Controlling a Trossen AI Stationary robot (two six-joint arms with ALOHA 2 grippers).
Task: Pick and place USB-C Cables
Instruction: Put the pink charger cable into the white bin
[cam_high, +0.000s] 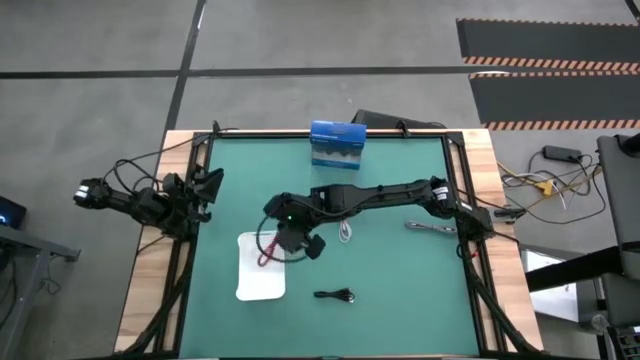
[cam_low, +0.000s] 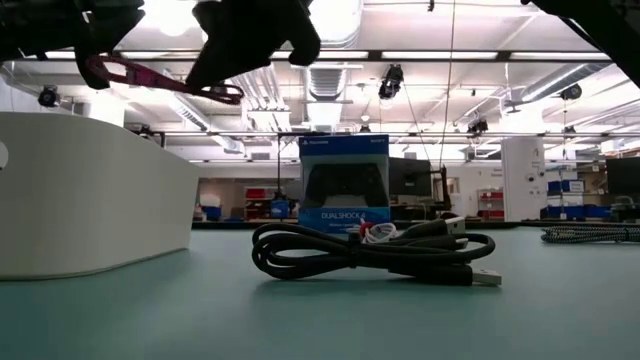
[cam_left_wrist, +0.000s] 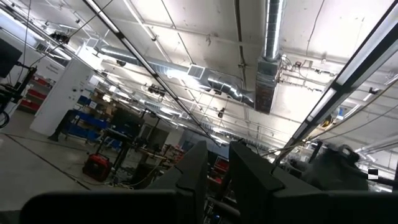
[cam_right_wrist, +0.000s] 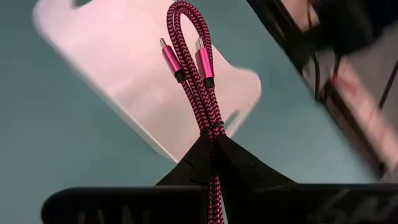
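Note:
My right gripper (cam_high: 292, 240) reaches from the table's right to just above the white tray (cam_high: 255, 285) and is shut on the pink-red cable bundle (cam_right_wrist: 198, 81). In the low view that bundle (cam_low: 165, 82) hangs in the air above the tray's wall (cam_low: 90, 200). The black cable coil (cam_high: 335, 295) lies flat on the green mat near the front edge, and shows large in the low view (cam_low: 370, 255). The white cable (cam_high: 346, 232) lies on the mat at mid-table. My left gripper (cam_left_wrist: 217, 177) is parked at the table's left edge, pointing up at the ceiling, fingers slightly apart. My right gripper pinches the pink-red bundle between its two fingers just behind the small dark tie (cam_right_wrist: 211, 127), several strands together. The fingers lie along the bundle, which sticks out beyond the fingertips. Its looped end (cam_right_wrist: 185, 11) and both connectors (cam_right_wrist: 171, 63) hang free, lifted clear above the tray.
A blue game-controller box (cam_high: 337, 143) stands at the table's far edge. A small metal-looking item (cam_high: 430, 227) lies on the mat near the right arm's base. Open green mat (cam_high: 400, 290) stretches to the right of the black cable.

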